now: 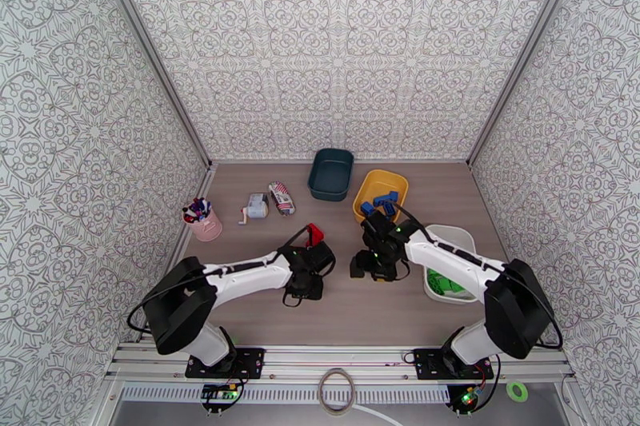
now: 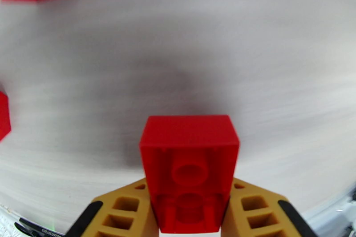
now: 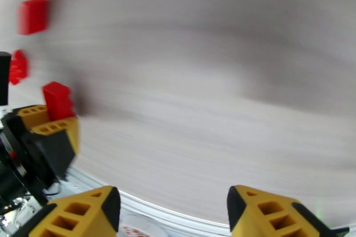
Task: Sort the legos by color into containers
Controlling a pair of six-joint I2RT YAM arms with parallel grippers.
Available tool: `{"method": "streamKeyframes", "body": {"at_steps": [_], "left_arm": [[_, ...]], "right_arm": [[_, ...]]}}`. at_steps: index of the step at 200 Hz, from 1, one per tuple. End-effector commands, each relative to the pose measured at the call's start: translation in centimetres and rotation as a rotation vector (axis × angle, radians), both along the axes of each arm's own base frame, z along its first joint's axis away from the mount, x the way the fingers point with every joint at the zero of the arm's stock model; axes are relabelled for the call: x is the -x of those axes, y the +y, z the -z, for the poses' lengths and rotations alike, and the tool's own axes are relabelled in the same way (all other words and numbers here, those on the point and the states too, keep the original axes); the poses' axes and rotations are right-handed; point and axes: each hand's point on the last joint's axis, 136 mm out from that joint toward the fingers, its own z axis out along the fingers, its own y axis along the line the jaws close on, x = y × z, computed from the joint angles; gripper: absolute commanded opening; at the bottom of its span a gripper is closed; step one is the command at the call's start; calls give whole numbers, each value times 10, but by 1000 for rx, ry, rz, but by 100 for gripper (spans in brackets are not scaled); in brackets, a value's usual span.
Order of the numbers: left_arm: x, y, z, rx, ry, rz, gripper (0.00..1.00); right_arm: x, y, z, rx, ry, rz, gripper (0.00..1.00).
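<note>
One red brick [image 2: 189,162] is pinched in my left tool [image 2: 189,209], pads on its two side walls and hollow underside towards the wrist camera, seemingly just off the desk [image 2: 276,55]. I judge it light, rigid and slick: it won't crush, but smooth moulded walls can slip or pivot. The flat sides are the right place to hold. The pads grip only the near end and most of the brick juts past them, so I'd move gently.

My right tool [image 3: 171,202] is spread wide with nothing in it, low over the desk and close beside the left one.

Blue bricks [image 1: 380,204] lie in the yellow bin [image 1: 398,180] and green bricks [image 1: 444,285] in the white tray [image 1: 464,237], so I take the teal bin [image 1: 331,173] at the back for reds. A few loose reds [image 1: 315,234] lie just ahead of the left tool, on the way there. The packet [image 1: 281,197], gadget [image 1: 256,206] and cup [image 1: 206,221] sit off to the left, apart from that path. The right arm is the closer worry.
</note>
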Motion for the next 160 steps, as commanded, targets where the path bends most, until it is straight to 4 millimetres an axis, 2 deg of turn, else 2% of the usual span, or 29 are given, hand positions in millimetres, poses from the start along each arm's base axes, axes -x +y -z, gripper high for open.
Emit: {"method": "streamKeyframes", "body": {"at_steps": [1,41,69,93,126,160], "left_arm": [[-30,-16,-39,171,-48,-12,32],[-88,-17,-82,406,-95,-97,31],[-139,-10,-104,555,-136,-166,32],[-187,-10,-123,645,-178,-198,32],[-251,-13,-137,703,-218,-228,32],[-310,-18,-132,735,-232,-266,35]], "right_arm": [[-24,32,-21,-102,-36,-35,68],[-70,56,-48,-240,-46,-3,68],[-109,61,-68,-376,-52,61,68],[-142,58,-79,-465,-53,125,68],[-178,47,-88,-485,-75,181,68],[-200,38,-93,-488,-78,210,68]]}}
